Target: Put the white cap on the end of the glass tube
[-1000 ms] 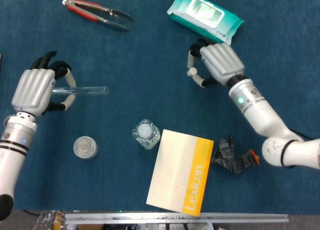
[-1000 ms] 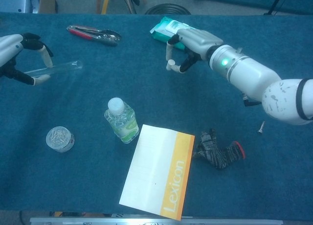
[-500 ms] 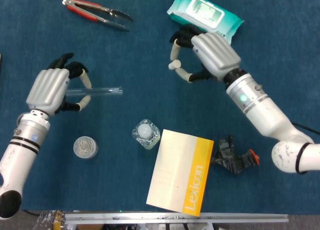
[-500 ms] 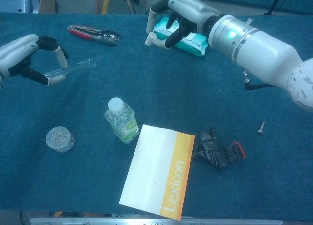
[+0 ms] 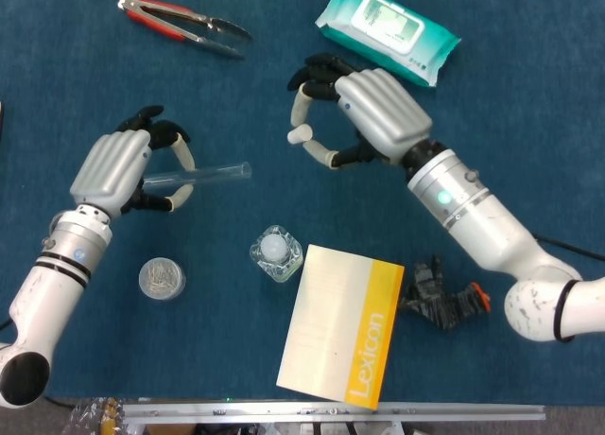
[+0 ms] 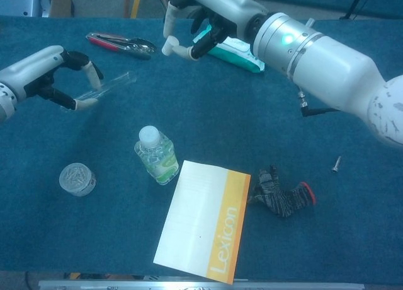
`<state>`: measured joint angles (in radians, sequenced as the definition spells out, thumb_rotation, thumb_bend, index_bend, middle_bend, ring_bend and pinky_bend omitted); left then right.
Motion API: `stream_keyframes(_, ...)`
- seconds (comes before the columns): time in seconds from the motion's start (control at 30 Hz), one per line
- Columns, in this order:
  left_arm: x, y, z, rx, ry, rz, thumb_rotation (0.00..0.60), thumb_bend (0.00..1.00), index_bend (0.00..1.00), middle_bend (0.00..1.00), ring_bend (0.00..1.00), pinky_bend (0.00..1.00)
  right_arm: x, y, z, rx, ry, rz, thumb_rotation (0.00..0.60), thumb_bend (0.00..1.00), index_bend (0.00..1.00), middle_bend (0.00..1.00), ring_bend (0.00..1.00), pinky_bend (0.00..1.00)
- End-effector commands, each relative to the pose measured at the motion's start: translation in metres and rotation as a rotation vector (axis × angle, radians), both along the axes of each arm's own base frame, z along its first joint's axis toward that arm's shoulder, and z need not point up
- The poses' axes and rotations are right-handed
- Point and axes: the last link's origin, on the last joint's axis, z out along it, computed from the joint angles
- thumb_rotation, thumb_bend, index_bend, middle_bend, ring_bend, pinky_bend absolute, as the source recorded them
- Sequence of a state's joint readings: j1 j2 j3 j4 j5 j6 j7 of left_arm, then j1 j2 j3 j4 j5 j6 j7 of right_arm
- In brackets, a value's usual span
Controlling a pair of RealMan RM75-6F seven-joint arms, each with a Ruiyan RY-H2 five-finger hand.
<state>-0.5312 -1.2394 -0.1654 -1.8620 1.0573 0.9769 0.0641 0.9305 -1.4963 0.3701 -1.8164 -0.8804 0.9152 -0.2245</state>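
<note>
Glass tube pinched in the left hand points toward three o'clock, so the right hand, pinching the white cap, should align it squarely before pushing it on.

Even, soft overhead light, bluish cast, faint shadows; both views fairly sharp, mild glare on white arm shells

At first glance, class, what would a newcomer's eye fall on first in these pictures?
Two white robot hands raised over the blue table, facing each other: the left hand holds a glass tube pointing right, and the right hand pinches a white cap near the tube's open end. Below them lies a yellow-and-white Lexicon booklet.
</note>
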Motion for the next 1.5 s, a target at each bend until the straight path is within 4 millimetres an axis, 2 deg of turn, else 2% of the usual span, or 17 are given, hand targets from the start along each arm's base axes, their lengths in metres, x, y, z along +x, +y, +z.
stream_keyframes(0.03, 0.002, 0.000, 0.000, -0.006, -0.007, -0.001, 0.600, 0.33, 0.60, 0.29, 0.08, 0.12, 0.002, 0.003, -0.002, 0.010, -0.004, 0.002, 0.600, 0.32, 0.58, 0.31, 0.14, 0.32)
stream_keyframes(0.73, 0.014, 0.002, -0.001, -0.054, -0.082, 0.017, 0.600, 0.33, 0.60, 0.29, 0.08, 0.12, 0.015, 0.017, -0.009, 0.063, -0.050, 0.028, 0.600, 0.32, 0.58, 0.31, 0.14, 0.32)
stream_keyframes(1.5, 0.014, 0.003, -0.002, -0.062, -0.088, 0.022, 0.600, 0.33, 0.60, 0.29, 0.08, 0.12, 0.017, 0.019, -0.015, 0.080, -0.050, 0.028, 0.600, 0.32, 0.58, 0.31, 0.14, 0.32)
